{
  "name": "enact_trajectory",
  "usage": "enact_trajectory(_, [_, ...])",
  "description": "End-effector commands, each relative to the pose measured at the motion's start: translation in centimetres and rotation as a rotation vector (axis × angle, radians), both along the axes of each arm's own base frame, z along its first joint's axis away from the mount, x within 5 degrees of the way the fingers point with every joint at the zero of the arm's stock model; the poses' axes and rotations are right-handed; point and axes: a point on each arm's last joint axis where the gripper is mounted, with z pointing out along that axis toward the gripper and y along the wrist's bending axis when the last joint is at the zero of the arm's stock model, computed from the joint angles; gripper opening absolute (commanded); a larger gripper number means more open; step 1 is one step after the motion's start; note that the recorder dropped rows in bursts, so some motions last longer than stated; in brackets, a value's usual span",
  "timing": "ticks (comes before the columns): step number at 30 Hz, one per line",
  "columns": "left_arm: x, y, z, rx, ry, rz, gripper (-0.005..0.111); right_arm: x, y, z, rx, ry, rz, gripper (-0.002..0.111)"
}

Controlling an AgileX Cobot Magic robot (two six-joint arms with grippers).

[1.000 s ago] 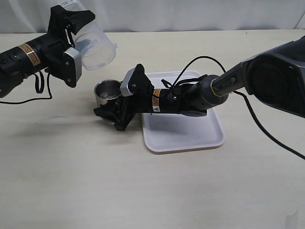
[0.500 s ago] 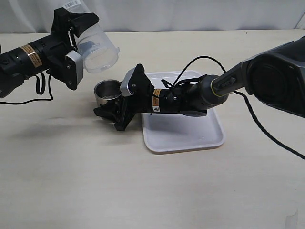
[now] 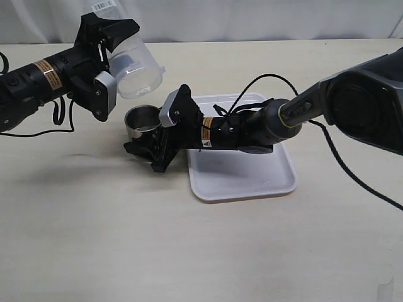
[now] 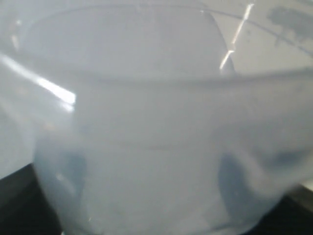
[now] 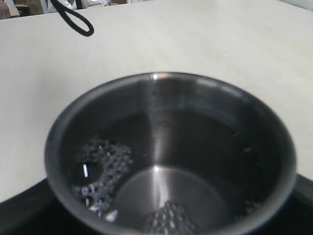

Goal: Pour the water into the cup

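Two claws loaded: my L claw (image 3: 113, 47) pinches a clear, smooth plastic container (image 3: 137, 68), tilted. R claw (image 3: 142, 136) clamps shiny cylindrical steel cup (image 3: 142, 121) w/ rolled rim.

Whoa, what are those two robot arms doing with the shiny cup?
The right tool grips the steel cup, which stands on the table beside the white tray. The left tool holds a clear container tipped over just above the cup, its mouth aimed down toward it. No stream of water shows right now, though the cup seems to have some water in it.
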Motion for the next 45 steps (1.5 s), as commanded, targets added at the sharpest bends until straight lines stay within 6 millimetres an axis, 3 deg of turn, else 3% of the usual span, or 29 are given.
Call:
enact_trajectory(1, [0.5, 0.3, 1.1, -0.007, -0.080, 0.053, 0.000, 0.0, 0.0, -0.2, -0.015, 0.005, 0.003, 0.004])
enact_trajectory(23, [0.4, 0.3, 1.0, -0.050, -0.038, 0.051, 0.000, 0.0, 0.0, -0.2, -0.015, 0.005, 0.003, 0.004])
enact_trajectory(29, [0.4, 0.2, 1.0, -0.251, 0.151, 0.064, 0.000, 0.0, 0.0, -0.2, -0.015, 0.005, 0.003, 0.004])
enact_trajectory(36, [0.5, 0.4, 0.6, -0.645, 0.550, 0.131, 0.000, 0.0, 0.0, -0.2, -0.015, 0.005, 0.003, 0.004])
enact_trajectory(39, [1.1, 1.3, 0.5, -1.015, 0.788, 0.264, 0.000, 0.0, 0.0, -0.2, -0.015, 0.005, 0.003, 0.004])
enact_trajectory(43, [2.0, 3.1, -0.2, -1.366, 0.900, 0.510, 0.000, 0.0, 0.0, -0.2, -0.015, 0.005, 0.003, 0.004])
enact_trajectory(45, [2.6, 4.1, -0.4, -1.416, 0.911, 0.631, 0.000, 0.0, 0.0, -0.2, -0.015, 0.005, 0.003, 0.004])
